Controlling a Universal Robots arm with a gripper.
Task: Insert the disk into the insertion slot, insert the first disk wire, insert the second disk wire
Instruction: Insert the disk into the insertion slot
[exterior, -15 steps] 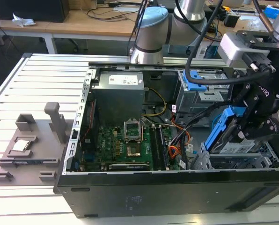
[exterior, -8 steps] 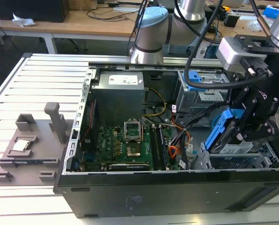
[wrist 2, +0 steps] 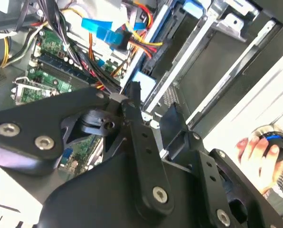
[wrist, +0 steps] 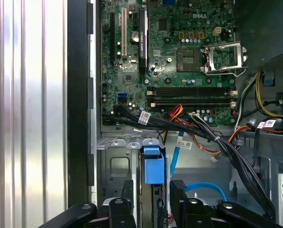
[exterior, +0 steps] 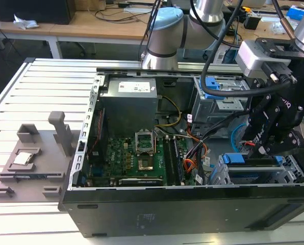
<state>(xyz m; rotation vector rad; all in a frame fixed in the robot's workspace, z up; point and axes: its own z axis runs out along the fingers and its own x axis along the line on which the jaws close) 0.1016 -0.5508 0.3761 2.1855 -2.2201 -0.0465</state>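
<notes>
My fingers (wrist: 178, 192) hang spread, gripping nothing, astride the disk (wrist: 152, 166), which looks seated in the insertion slot (wrist: 117, 168); I judge both wires not yet plugged

Overhead room light keeps my exterior view evenly bright, with the case (exterior: 167, 209) interior in shade. In the first wrist view the desk (wrist: 32, 118) slats glare almost white. The second wrist view blows out white behind the dark claw (wrist 2: 153, 107).
</notes>
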